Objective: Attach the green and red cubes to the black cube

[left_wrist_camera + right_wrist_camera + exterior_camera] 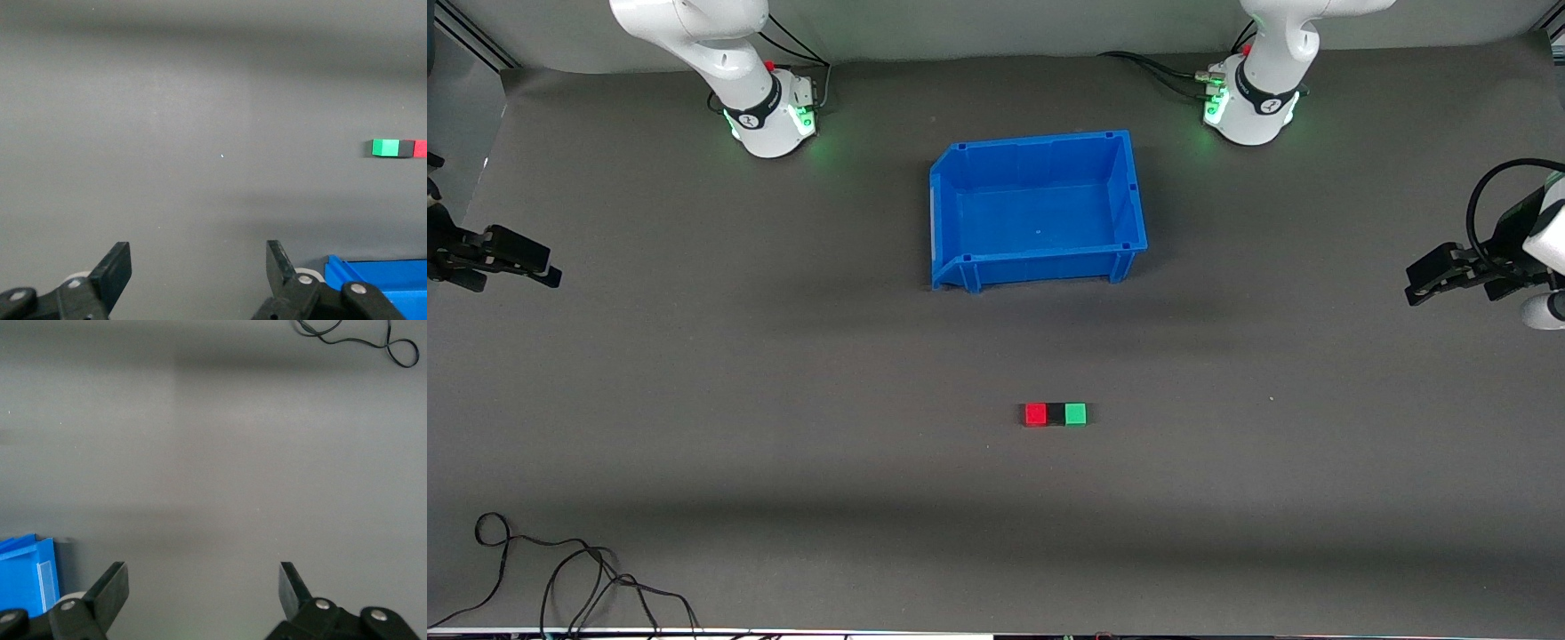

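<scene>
Red cube point(1035, 414), black cube point(1056, 414), green cube point(1076, 413) joined, well apart from both grippers

A dark grey mat point(694, 373) covers the table, evenly lit, with soft shadow bands.

No readable text, label or number is shown (markings on the arm bases are too small).
</scene>
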`<action>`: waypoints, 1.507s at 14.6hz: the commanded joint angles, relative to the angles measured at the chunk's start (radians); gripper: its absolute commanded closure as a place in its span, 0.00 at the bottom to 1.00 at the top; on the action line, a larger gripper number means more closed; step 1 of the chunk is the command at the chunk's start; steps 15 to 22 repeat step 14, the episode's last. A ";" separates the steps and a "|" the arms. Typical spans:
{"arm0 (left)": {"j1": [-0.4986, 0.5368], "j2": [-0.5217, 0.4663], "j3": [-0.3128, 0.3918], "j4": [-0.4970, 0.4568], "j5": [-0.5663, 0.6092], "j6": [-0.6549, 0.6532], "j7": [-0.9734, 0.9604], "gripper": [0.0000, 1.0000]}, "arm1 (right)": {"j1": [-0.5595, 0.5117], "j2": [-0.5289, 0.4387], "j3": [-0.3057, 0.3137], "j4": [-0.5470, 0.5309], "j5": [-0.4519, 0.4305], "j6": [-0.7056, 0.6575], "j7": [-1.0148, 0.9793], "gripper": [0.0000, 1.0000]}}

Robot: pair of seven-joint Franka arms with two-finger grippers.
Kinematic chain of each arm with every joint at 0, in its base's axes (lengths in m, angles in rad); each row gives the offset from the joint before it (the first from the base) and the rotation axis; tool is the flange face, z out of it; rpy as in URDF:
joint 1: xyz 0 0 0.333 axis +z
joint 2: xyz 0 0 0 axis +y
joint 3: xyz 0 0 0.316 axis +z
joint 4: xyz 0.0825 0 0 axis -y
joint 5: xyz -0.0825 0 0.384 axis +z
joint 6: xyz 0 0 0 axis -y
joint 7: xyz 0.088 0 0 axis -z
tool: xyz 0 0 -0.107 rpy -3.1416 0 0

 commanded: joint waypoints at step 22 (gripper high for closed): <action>-0.031 -0.021 0.002 -0.033 -0.010 0.005 0.034 0.00 | 0.012 -0.009 -0.008 -0.016 -0.015 0.003 -0.008 0.00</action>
